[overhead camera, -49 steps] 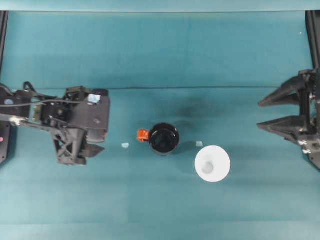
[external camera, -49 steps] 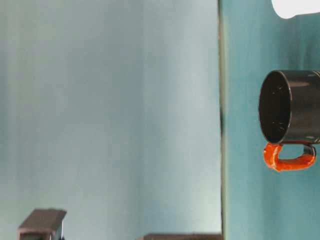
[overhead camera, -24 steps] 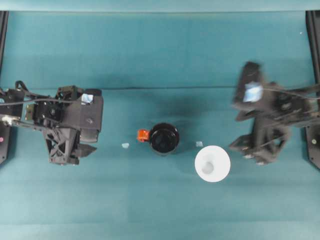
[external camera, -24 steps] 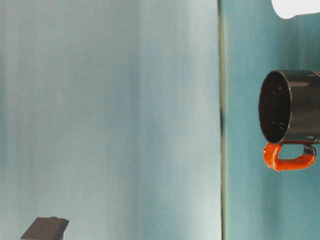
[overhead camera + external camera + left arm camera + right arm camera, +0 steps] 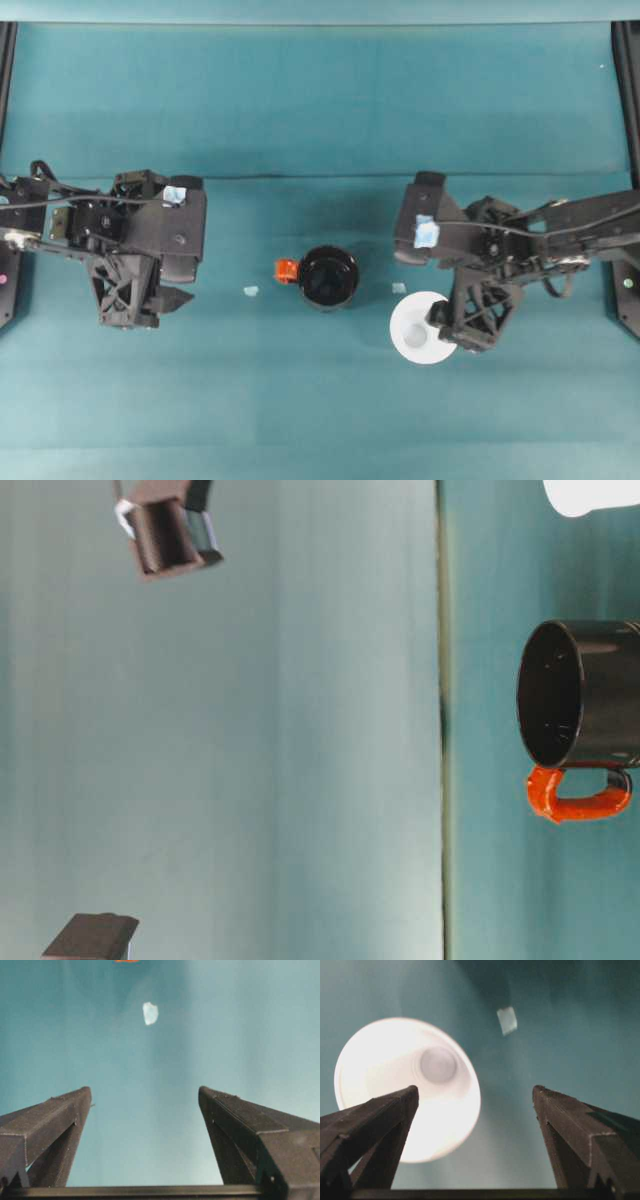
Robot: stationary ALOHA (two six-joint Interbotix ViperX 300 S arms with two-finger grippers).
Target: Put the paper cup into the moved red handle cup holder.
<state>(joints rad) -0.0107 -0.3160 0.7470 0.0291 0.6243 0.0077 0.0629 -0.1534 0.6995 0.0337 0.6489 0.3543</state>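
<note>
The white paper cup (image 5: 418, 335) stands upright on the teal table, right of centre; it also shows as the paper cup (image 5: 405, 1085) and the paper cup (image 5: 585, 494). To its left stands the black red handle cup holder (image 5: 328, 277), its orange handle (image 5: 287, 270) pointing left, seen side-on as the cup holder (image 5: 585, 695). My right gripper (image 5: 430, 290) hangs open just above the cup's right rim, one finger (image 5: 365, 1130) over the cup, nothing held. My left gripper (image 5: 185, 283) is open at the left, well short of the holder.
Two small pale tape scraps lie on the cloth, one scrap (image 5: 250, 291) left of the handle and one scrap (image 5: 398, 288) between holder and cup. Black frame rails run along both table sides.
My right arm has swung in from the right edge to above the paper cup. My left arm drew back slightly to the left, then stayed put. Cup and holder have not moved.
</note>
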